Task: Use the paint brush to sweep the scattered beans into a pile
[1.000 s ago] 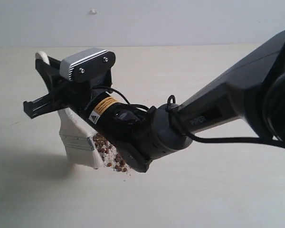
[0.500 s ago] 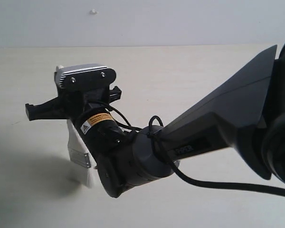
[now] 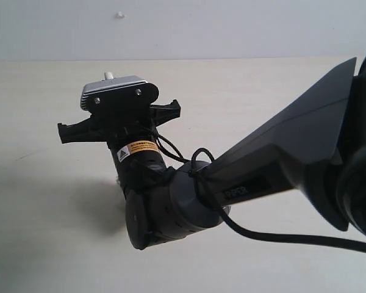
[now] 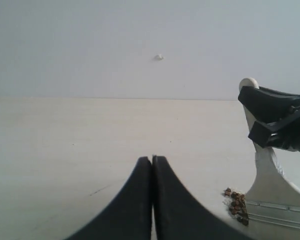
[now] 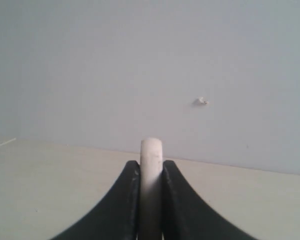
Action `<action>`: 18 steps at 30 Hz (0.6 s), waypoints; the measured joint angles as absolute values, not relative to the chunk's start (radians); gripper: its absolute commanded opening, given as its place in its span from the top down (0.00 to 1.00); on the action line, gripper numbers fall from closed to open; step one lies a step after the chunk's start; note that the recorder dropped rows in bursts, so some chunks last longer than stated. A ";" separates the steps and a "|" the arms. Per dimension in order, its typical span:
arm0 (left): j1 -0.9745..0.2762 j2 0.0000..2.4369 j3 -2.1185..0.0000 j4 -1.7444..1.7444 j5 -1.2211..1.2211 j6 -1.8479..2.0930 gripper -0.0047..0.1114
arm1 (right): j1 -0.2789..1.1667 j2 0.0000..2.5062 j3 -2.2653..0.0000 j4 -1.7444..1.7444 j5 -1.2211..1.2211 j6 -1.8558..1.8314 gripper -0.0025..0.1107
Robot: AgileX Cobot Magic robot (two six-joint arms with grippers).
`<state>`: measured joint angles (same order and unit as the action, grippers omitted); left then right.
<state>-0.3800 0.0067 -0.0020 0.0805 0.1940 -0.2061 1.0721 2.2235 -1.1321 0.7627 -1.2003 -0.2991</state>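
On the tabletop (image 4: 65,150), the right end effector (image 5: 151,172), gripping the paint brush (image 5: 151,148), has swung right, likely herding the beans (image 4: 236,204); the left end effector (image 4: 152,165) is clenched empty.

In the left wrist view the paint brush (image 4: 270,185) is cut off at the picture's edge, so the bristles are not shown. Only a few beans (image 4: 236,205) are seen beside the ferrule, too small to be counted. In the exterior view the beans are hidden behind the right arm (image 3: 171,207), and only the handle's end is seen. The speck (image 4: 159,57) on the wall is too small to be identified.
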 measured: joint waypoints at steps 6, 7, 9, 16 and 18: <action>-0.380 0.007 -0.002 0.080 0.194 -0.206 0.96 | 1.072 2.224 -1.132 0.696 -1.202 -0.302 0.98; -0.380 0.007 -0.002 0.080 0.194 -0.206 0.96 | 1.074 2.224 -1.132 0.679 -1.204 -0.300 0.98; -0.380 0.007 -0.002 0.080 0.194 -0.206 0.96 | 1.082 2.224 -1.132 0.650 -1.206 -0.293 0.98; -0.380 0.007 -0.002 0.080 0.194 -0.206 0.96 | 1.129 2.176 -1.132 0.619 -1.206 -0.281 0.98; -0.380 0.007 -0.002 0.080 0.194 -0.206 0.96 | 1.143 2.162 -1.132 0.611 -1.206 -0.281 0.98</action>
<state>-0.3800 0.0067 -0.0020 0.0805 0.1940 -0.2061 1.1426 2.1618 -1.1321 0.6110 -1.2063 -0.2810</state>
